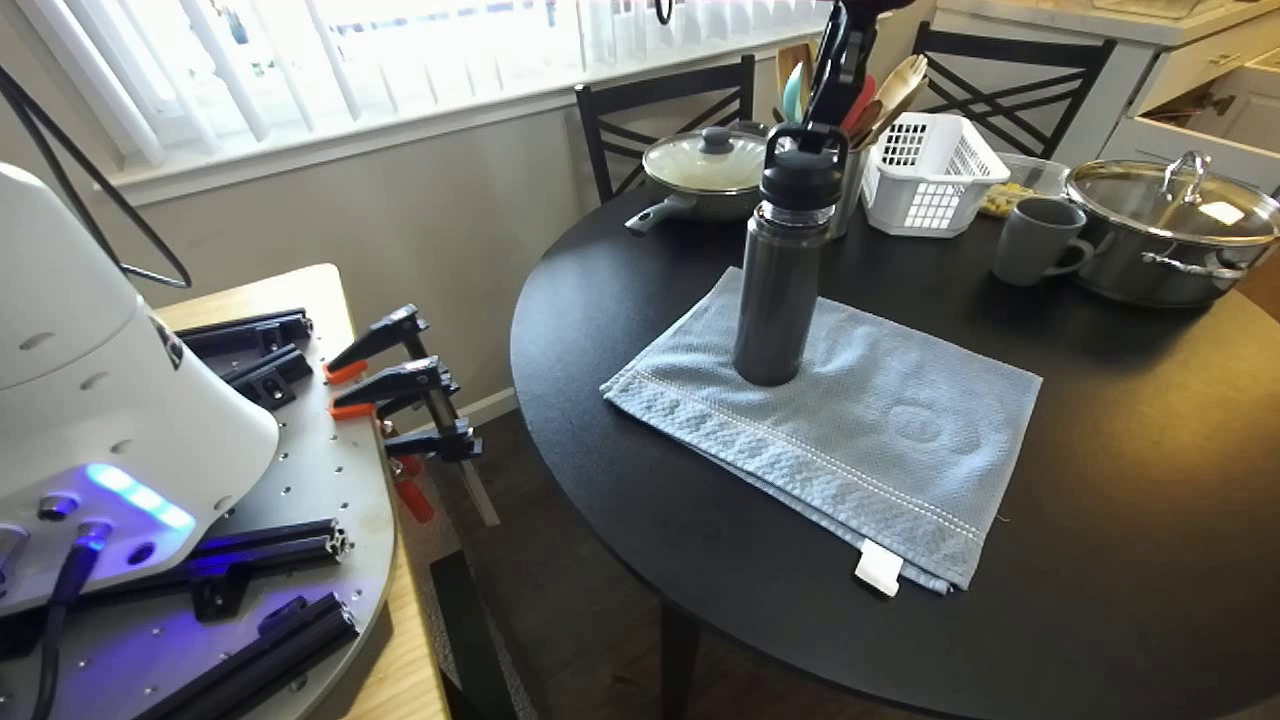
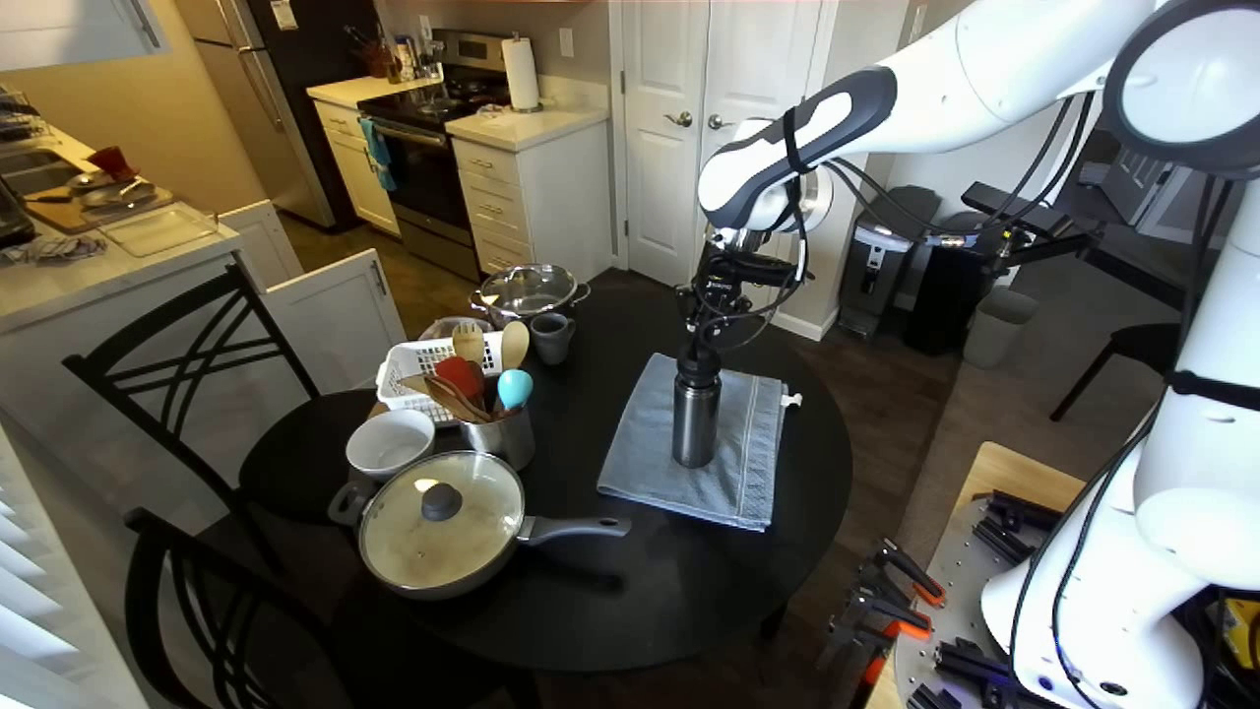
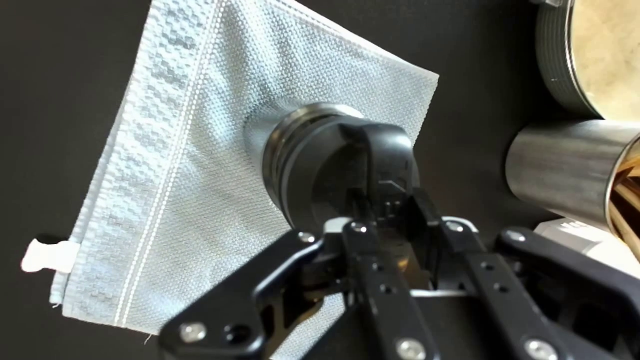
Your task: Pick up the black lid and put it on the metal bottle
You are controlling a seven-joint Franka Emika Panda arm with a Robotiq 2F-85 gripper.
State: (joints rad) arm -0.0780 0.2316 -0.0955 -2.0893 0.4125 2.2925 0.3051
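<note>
The black lid, round with a loop handle, is at the top of the upright dark grey metal bottle, whose shiny neck shows below. The jaws are closed on this loop, and the white arm reaches over the table, its end pointing down.

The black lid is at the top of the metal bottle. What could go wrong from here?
The black lid may not be seated: a shiny band shows below it in an exterior view, so it could tilt or fall if released.
The metal bottle stands on a soft, rippled towel, which might slip or let it tip under pressing or twisting.
The gripper holds only the loop, so the lid might pivot.
</note>
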